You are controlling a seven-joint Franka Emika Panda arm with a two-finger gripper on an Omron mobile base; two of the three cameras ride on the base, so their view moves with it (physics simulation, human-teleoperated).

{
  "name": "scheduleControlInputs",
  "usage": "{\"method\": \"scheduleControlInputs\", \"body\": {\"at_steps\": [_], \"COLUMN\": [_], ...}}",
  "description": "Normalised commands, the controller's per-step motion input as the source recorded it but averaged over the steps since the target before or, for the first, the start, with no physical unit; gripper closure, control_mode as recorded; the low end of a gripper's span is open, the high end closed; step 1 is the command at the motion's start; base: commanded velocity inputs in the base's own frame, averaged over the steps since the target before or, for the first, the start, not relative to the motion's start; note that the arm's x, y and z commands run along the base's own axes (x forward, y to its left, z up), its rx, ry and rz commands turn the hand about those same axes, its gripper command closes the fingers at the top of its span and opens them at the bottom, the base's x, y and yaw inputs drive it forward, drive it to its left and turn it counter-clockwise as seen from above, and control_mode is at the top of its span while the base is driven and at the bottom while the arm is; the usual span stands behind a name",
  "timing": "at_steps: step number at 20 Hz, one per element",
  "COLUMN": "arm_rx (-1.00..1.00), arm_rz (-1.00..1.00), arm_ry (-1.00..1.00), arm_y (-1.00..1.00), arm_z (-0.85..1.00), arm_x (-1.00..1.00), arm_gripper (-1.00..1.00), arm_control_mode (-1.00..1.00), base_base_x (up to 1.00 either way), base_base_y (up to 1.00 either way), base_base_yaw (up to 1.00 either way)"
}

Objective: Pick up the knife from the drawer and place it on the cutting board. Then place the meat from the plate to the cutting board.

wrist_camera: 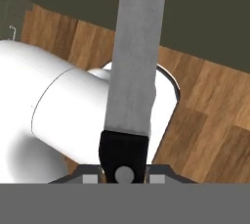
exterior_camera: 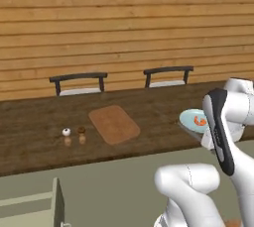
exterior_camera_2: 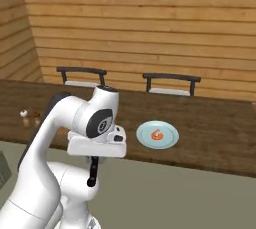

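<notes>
Clearly the knife sits clamped in the tool, black handle pinched between the narrowly set jaws and the plain grey blade running away from the hand; no writing or mark shows on it. In the right base view the knife hangs below the hand, in front of the table. On the table, the cutting board lies bare, well apart from the plate carrying the meat. Two shakers stand beside the board.
</notes>
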Motion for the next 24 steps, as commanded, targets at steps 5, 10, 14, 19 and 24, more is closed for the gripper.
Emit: {"method": "scheduleControlInputs", "body": {"at_steps": [5,10,14,19,24], "arm_rx": [0.0,0.0,0.0,0.05,0.03], "arm_rz": [0.0,0.0,0.0,0.18,0.25], "arm_ry": [0.0,0.0,0.0,0.0,0.03], "arm_y": [0.0,0.0,0.0,-0.1,0.51], "arm_z": [0.0,0.0,0.0,0.0,0.0], "arm_x": [0.0,0.0,0.0,0.25,0.98], "arm_gripper": [1.0,1.0,1.0,1.0,1.0], "arm_control_mode": [1.0,1.0,1.0,-1.0,-1.0], "base_base_x": [0.5,0.3,0.0,0.05,0.0], "base_base_y": [-0.04,-0.2,-0.39,-0.11,0.0], "base_base_yaw": [0.05,0.2,0.23,0.12,0.0]}}
